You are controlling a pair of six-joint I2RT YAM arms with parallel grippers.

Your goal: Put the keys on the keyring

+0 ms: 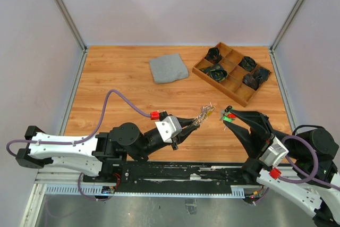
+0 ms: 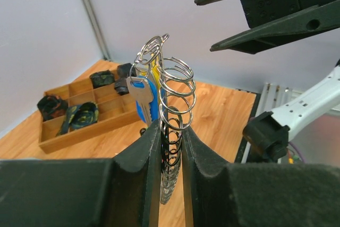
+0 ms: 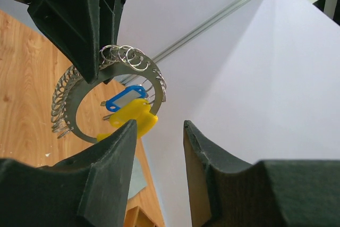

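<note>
My left gripper [image 1: 195, 122] is shut on the keyring [image 1: 203, 113] and holds it above the table. In the left wrist view the keyring [image 2: 171, 97] stands upright between the pads, a silvery loop strung with small rings. A blue key [image 2: 143, 104] hangs on it. The right wrist view shows the keyring [image 3: 79, 104] with the blue key [image 3: 125, 98] and a yellow key [image 3: 133, 122] on it. My right gripper [image 3: 159, 123] is open with nothing between its jaws, just right of the ring. A green key [image 1: 226, 117] and a red key [image 1: 231, 115] show at its tips [image 1: 228, 111], seemingly on the table.
A wooden compartment tray [image 1: 232, 93] with dark bundles stands at the back right. A folded grey cloth [image 1: 168, 69] lies at the back middle. White walls close the table on three sides. From the left wrist, the tray [image 2: 85, 131] lies behind the ring.
</note>
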